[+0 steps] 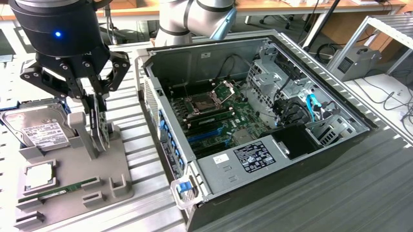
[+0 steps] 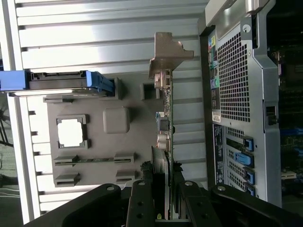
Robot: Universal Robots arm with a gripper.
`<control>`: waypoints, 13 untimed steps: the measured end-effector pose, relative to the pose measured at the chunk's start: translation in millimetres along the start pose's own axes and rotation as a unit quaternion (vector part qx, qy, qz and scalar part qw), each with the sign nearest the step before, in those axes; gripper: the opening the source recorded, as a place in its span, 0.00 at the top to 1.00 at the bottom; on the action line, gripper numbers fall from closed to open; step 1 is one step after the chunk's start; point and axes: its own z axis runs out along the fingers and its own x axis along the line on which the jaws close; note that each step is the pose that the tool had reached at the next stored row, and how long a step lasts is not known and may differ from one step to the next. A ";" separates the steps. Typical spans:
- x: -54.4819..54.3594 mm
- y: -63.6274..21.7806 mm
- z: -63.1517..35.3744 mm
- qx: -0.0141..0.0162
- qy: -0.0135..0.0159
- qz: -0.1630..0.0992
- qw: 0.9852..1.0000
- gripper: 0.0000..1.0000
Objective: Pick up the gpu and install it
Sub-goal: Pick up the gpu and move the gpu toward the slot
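Tool (image 2: 163,187) clamped on gpu (image 2: 166,118) edge, card upright between its fingers, at grey tray (image 2: 94,137)

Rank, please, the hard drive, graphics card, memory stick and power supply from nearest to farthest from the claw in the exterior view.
1. Graphics card, upright on the grey stand, gripped by the claw.
2. Hard drive, on the stand, toward the exterior view's left.
3. Memory stick, at the stand's near edge.
4. Power supply, inside the computer case, exterior view's right.
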 end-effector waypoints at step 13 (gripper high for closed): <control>-0.1 0.0 -4.6 0.000 0.000 0.000 1.000 0.73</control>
